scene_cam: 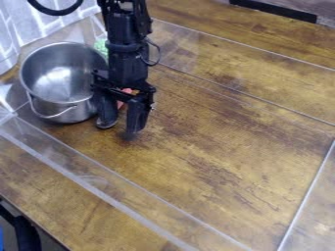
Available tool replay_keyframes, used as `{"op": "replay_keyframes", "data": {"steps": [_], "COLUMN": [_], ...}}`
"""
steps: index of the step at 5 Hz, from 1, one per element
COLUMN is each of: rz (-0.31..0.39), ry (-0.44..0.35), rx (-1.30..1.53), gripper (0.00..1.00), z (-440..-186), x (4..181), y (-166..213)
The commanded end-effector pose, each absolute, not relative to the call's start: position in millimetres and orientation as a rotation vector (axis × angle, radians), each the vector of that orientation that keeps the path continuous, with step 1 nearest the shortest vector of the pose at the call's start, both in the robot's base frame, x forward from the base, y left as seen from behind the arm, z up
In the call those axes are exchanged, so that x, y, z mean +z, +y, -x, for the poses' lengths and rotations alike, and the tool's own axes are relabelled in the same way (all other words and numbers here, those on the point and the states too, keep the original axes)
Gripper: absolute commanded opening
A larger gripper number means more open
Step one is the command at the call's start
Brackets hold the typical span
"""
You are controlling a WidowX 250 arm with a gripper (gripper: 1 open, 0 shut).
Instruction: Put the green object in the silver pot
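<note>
A black robot gripper hangs low beside the silver pot at the left of the frame, the green object outside the pot, partly hidden behind the arm.

The green object shows near the upper left, just beyond the pot's rim; the gripper's fingers point down toward the wooden table, and whether anything is held between them cannot be told. The step in hand appears to be reaching the green piece: best to lift clear of the rim, come over it from above, pinch its soft body, then carry it high over the pot's opening. A red-handled spoon lies partly hidden by the gripper, where low sideways travel could snag it or nudge the pot.
</note>
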State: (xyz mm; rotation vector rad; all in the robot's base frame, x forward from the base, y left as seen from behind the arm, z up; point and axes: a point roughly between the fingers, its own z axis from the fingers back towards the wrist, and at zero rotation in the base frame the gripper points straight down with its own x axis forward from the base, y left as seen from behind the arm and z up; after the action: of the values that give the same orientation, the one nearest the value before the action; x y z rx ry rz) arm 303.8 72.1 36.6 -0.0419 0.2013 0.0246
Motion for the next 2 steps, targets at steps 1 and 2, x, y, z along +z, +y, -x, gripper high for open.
{"op": "replay_keyframes", "data": {"steps": [1, 2], "rz": [0.028, 0.028], "ry": [0.118, 0.107], "rx": [0.041, 0.038], "gripper": [0.0, 0.0], "z": [-305.8, -305.8], "x": [64.1, 68.7], "y": [82.3, 82.3]}}
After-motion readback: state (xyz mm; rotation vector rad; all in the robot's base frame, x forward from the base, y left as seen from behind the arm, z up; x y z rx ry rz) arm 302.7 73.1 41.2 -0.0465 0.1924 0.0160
